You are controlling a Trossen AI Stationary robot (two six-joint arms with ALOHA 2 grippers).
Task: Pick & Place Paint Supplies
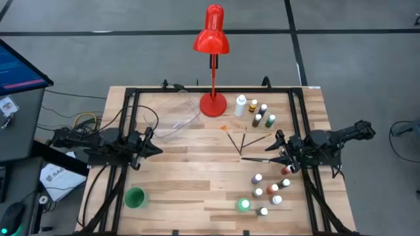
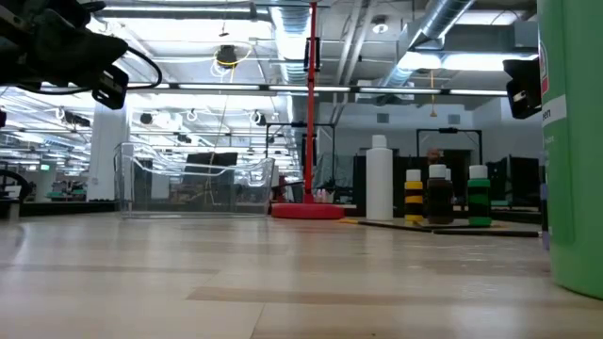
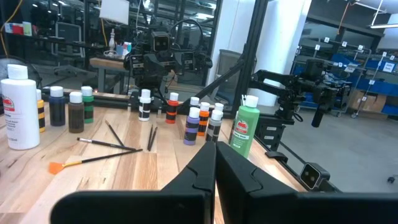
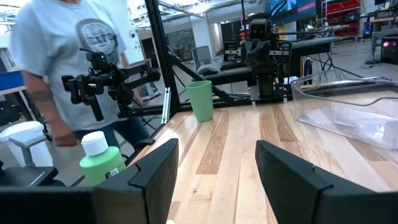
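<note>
Looks like both arms are at rest — nothing is picked yet. Right gripper [image 1: 279, 145] sits right of centre in the overhead frame, jaws half open and empty. Left gripper [image 1: 148, 145] waits left of centre, jaws clenched on nothing.

Where the supplies lie, overhead view:
- brushes [image 1: 244, 139] fanned on the bench [image 1: 184, 190] just left of the right gripper, tips converging below the lamp base; one dark brush [image 1: 254, 158] lies level just below the jaws.
- bottle cluster [image 1: 270, 189] at lower right, below and slightly left of the right gripper; nearest ones close under the wrist, none between the jaws.
- second bottle group [image 1: 257, 113] at upper centre-right beside the red lamp [image 1: 211, 39], apart from both grippers.
- green-lit bottle [image 1: 244, 204] at bottom centre-right; green cup [image 1: 134, 197] at lower left.
- clear tray [image 1: 176, 118], upper centre-left, is probably the drop spot — a guess only.

How I'd do it: take the nearest item with the right arm. For a brush, line the jaws across the handle and come down flat, since thin handles roll. For a bottle, drop over the cap from above and stay clear of its neighbours — they're tightly packed and will topple.

In the right wrist view the jaws frame only bare bench — no supply in the gap.
</note>
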